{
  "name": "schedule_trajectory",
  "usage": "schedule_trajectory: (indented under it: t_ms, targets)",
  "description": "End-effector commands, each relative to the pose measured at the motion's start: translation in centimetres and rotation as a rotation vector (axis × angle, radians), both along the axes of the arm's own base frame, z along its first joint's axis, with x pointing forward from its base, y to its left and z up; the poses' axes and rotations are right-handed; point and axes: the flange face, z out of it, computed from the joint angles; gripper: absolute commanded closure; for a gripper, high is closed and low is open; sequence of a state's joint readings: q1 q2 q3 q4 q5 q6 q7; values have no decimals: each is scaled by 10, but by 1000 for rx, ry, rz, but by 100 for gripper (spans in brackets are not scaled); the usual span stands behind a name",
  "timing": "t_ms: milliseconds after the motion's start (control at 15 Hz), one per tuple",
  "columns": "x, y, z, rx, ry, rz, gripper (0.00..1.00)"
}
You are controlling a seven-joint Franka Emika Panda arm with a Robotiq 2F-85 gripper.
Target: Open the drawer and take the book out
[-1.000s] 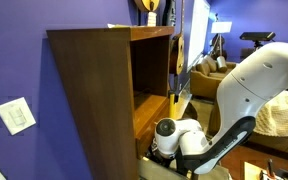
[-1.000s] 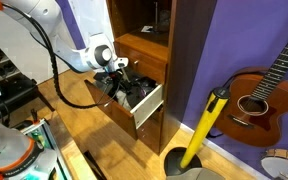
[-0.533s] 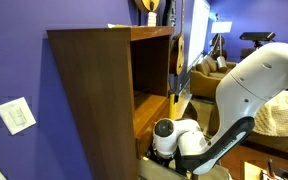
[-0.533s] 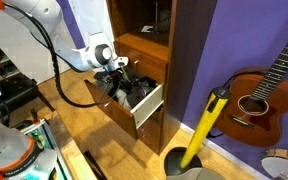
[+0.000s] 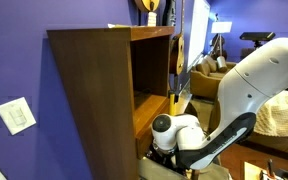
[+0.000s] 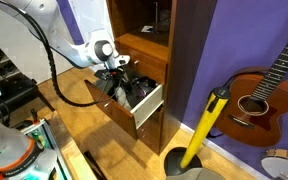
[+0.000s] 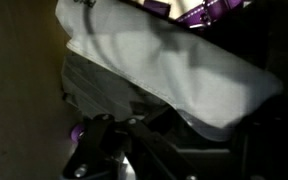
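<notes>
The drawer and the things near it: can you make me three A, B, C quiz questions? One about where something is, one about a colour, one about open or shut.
1. Where is the claw? A) on the floor B) in the drawer C) on a chair
2. What colour is the wall behind the guitar? A) purple B) green C) white
3. How is the drawer? A) shut B) pulled out C) upside down
Answers: 1 B, it reaches among the dark clutter there; 2 A, the wall is purple; 3 B, its box sticks out of the cabinet.
</notes>
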State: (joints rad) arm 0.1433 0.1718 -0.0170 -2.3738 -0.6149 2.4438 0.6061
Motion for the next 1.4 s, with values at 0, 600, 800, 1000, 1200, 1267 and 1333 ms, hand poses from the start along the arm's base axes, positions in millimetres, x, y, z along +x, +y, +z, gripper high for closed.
schedule_trajectory:
  t_ms: [0, 600, 800, 1000, 1200, 1267, 1333]
  targets:
    - [-10, -23, 16, -15, 27, -71, 97]
    - [-18, -57, 79, 19, 1, -305, 100]
    - [-21, -61, 91, 48, -6, -386, 100]
    - [-23, -60, 105, 78, -41, -457, 100]
    - [-27, -62, 121, 84, -74, -536, 100]
    - [-28, -62, 126, 87, -81, -560, 100]
    - [-30, -62, 133, 92, -91, -588, 100]
